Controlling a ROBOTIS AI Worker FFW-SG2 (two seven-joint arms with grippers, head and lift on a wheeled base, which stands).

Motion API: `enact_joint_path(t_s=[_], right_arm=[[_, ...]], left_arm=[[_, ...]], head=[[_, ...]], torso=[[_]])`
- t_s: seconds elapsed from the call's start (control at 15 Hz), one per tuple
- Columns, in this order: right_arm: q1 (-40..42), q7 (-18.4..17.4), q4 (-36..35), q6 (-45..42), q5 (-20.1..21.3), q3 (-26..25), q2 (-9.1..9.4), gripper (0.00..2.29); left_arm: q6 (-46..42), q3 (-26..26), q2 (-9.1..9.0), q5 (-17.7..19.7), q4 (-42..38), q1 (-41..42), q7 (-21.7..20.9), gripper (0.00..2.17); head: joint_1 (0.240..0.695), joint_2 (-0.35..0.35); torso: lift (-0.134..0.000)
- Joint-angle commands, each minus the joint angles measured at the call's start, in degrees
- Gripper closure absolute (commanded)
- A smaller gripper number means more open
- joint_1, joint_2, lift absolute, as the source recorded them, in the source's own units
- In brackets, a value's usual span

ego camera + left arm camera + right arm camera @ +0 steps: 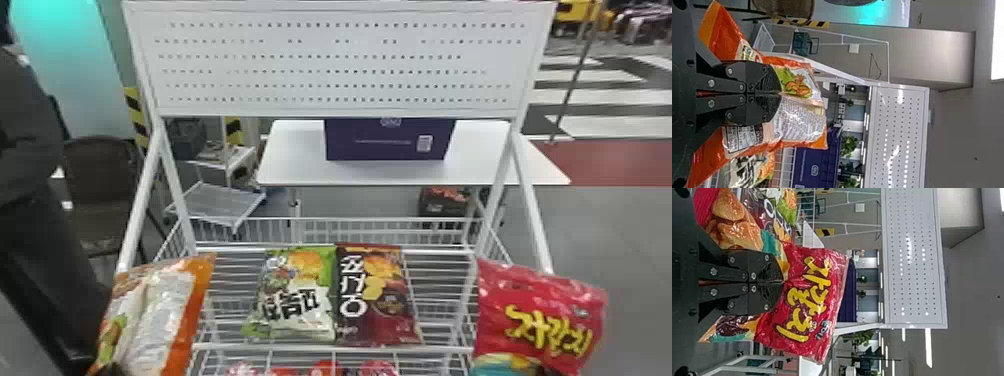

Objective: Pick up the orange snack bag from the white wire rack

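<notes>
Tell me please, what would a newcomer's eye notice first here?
First, probably, the orange snack bag held by the left gripper and the red snack bag in front of the right gripper, at opposite sides. Between them, a green bag and a maroon bag sit side by side on the white wire rack.

Right tool [783, 282] is shut in front of red snack bag [801, 299] | maroon snack bag [766, 212] is lying beyond tool | white perforated panel [914, 282] is standing farther beyond
</notes>
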Motion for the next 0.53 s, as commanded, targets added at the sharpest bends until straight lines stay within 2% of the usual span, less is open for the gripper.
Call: enact_joint_path(t_s=[0.0,0.47], right_arm=[[0.0,0.0,0.0,-0.1,0.0,0.1,-0.02,2.22],[-0.1,0.0,0.0,-0.1,0.1,0.1,-0.02,2.22]], left_arm=[[-0.4,0.1,0.00,0.1,0.0,0.2,0.0,2.15],[-1.3,0.5,-0.09,0.3,0.0,0.5,0.0,2.15]], head=[[0.499,0.000],[0.499,0.000]], torso=[[0.000],[0.000]])
